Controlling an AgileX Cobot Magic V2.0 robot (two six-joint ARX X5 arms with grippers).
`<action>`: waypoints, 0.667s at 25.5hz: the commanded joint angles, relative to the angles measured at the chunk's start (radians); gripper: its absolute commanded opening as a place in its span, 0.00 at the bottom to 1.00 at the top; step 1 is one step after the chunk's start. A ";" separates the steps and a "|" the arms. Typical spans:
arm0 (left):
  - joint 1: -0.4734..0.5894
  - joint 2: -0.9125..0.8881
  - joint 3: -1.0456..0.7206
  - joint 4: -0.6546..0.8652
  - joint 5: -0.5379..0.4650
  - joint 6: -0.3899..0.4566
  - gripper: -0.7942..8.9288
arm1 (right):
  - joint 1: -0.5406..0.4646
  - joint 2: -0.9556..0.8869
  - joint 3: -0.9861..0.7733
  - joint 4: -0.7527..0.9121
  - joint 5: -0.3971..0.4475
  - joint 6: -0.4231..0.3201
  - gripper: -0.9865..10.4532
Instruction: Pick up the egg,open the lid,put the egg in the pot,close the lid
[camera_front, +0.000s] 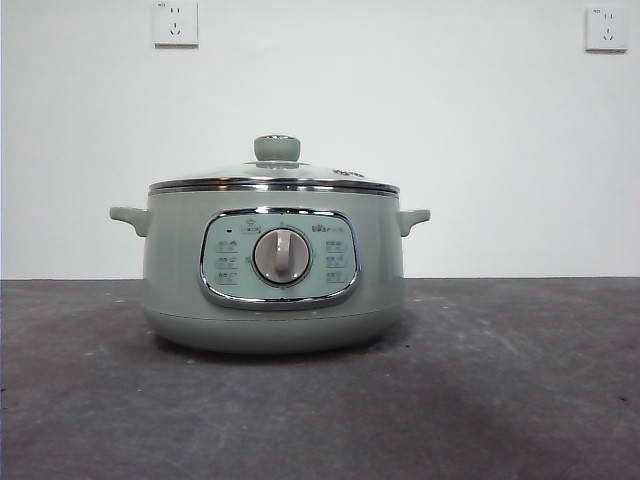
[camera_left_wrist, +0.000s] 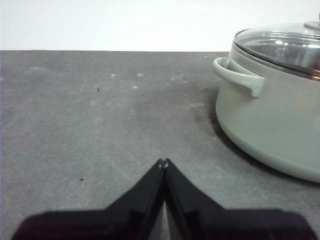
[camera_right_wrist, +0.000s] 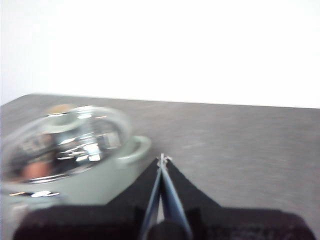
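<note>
The sage-green pot (camera_front: 270, 300) stands mid-table with its glass lid (camera_front: 275, 172) seated on the rim, knob up. Neither arm shows in the front view. My left gripper (camera_left_wrist: 163, 161) hovers low over the table, shut and empty, beside the pot (camera_left_wrist: 270, 130) and its side handle; the lid (camera_left_wrist: 285, 45) is on. Also shut and empty, my right gripper (camera_right_wrist: 163, 158) is moving close to the pot's (camera_right_wrist: 100, 185) other handle. Through the lid (camera_right_wrist: 70, 140) a blurred reddish-brown shape, seemingly the egg (camera_right_wrist: 34, 171), lies inside the pot.
The dark grey table (camera_front: 500, 380) stretches bare to both sides of the pot. A white wall stands behind it with two power outlets (camera_front: 175, 22) (camera_front: 606, 28) high up.
</note>
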 joint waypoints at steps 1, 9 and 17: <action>0.002 -0.002 -0.009 0.003 0.003 -0.006 0.08 | -0.072 -0.071 -0.122 0.069 -0.001 -0.013 0.09; 0.002 -0.002 -0.009 0.003 0.003 -0.006 0.08 | -0.135 -0.249 -0.340 0.113 0.016 -0.034 0.09; 0.002 -0.002 -0.009 0.003 0.002 -0.006 0.08 | -0.135 -0.306 -0.480 0.114 0.020 -0.029 0.09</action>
